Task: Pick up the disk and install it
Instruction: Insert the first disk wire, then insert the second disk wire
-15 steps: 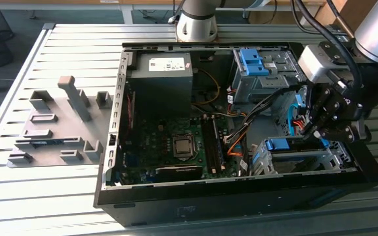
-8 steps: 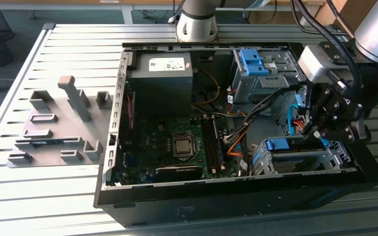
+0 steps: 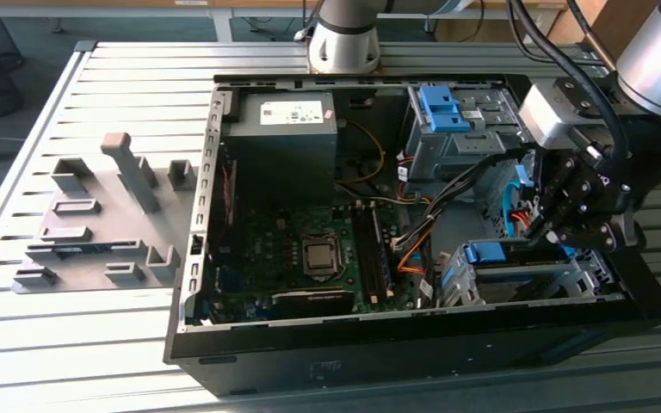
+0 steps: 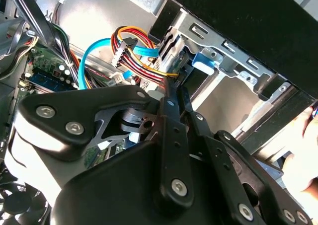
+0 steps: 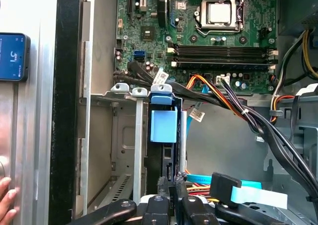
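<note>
The disk (image 5: 164,125) stands on edge in a slot of the metal drive cage (image 5: 124,135) at the front corner of the open computer case on the exterior view's right. Its blue carrier tab (image 3: 497,253) sticks up from the cage and also shows in the second wrist view (image 4: 203,63). My gripper (image 3: 546,243) reaches down into the case beside the cage. Its two fingers lie close together, shut, and the gripper (image 5: 172,183) sits right at the disk's dark near end. Seen in the second wrist view, the gripper (image 4: 175,88) points at the blue tab.
A grey power-supply box (image 3: 285,129) and a blue bracket (image 3: 440,107) sit at the case's far side. The motherboard (image 3: 307,249) fills the floor. Cable bundles (image 5: 233,101) run close past the cage. A grey fixture plate (image 3: 101,215) lies on the table. A person's hand (image 5: 5,200) rests outside the case.
</note>
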Controlling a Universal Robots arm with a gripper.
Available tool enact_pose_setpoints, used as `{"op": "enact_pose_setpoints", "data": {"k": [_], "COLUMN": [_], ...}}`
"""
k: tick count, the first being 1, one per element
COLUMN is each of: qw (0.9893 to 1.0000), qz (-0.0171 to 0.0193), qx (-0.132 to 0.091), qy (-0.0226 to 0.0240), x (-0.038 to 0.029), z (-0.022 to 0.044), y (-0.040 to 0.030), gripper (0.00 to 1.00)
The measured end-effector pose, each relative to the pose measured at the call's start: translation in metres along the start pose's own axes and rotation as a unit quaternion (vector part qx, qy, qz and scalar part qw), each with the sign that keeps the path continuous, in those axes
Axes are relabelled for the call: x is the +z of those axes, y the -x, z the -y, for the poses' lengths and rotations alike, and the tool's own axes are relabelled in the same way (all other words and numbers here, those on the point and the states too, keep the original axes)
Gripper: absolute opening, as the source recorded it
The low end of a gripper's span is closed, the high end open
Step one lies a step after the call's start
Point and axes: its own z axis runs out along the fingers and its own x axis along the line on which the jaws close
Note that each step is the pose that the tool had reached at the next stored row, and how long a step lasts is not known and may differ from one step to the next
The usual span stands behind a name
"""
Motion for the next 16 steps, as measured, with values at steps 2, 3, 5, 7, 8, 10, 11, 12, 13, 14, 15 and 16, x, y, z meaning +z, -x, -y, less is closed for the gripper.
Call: {"op": "enact_pose_setpoints", "data": {"k": [2,3,5,7,8,10,11,12,13,14,15,16], "qw": [1.0,1.0,1.0,1.0,1.0,0.9999,0.9999,0.9999,0.9999,0.9999,0.9999,0.9999], "qz": [0.0001,0.0001,0.0014,0.0024,0.0076,0.0102,0.0102,0.0102,0.0102,0.0105,0.0108,0.0108], "qx": [0.0,0.0,0.0,0.0,0.0,0.0,0.0,0.0,0.0,0.0,0.0,0.0], "qy": [0.0,0.0,0.0,0.0,-0.0001,-0.0001,-0.0001,-0.0001,-0.0001,-0.0001,-0.0001,-0.0001], "x": [0.0001,0.0,-0.0015,-0.017,-0.0172,-0.0172,-0.0172,-0.0172,-0.0172,-0.0172,-0.0172,-0.0172], "z": [0.0,0.0,-0.0001,-0.0005,-0.0005,-0.0005,-0.0005,-0.0005,-0.0005,-0.0005,-0.0005,-0.0005], "y": [0.0,0.0,0.0,-0.0006,-0.0006,-0.0006,-0.0006,-0.0006,-0.0006,-0.0006,-0.0006,-0.0006], "gripper": [0.16,0.17,0.24,0.24,0.11,0.11,0.11,0.11,0.11,0.11,0.11,0.11]}}
